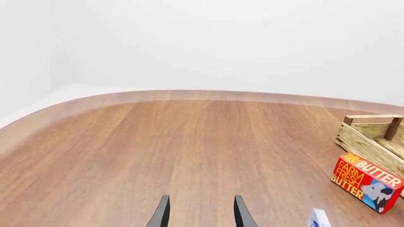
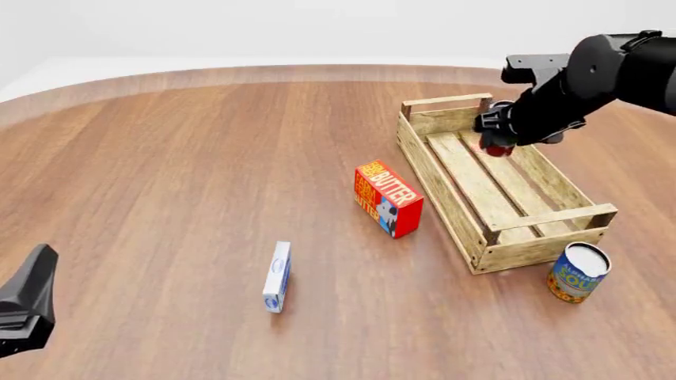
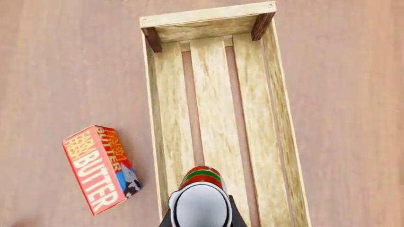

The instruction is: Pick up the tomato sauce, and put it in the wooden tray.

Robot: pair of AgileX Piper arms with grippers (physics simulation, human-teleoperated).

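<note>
The tomato sauce (image 3: 200, 177), a red-labelled can with a green band and a silver-white top, is held between my right gripper's fingers. My right gripper (image 2: 495, 136) is shut on it and holds it above the far half of the wooden tray (image 2: 445, 184). In the front view only a red bit of the can (image 2: 495, 149) shows under the gripper. The right wrist view looks down into the tray (image 3: 208, 14), whose slatted floor is bare. My left gripper (image 1: 200, 210) is open and empty, low at the near left of the table (image 2: 27, 305).
A red butter box (image 2: 388, 198) stands just left of the tray. A small blue-and-white box (image 2: 278, 277) stands nearer me. A blue-and-yellow can (image 2: 578, 273) stands by the tray's near right corner. The tray's end (image 1: 369, 137) and the butter box (image 1: 368, 182) show in the left wrist view.
</note>
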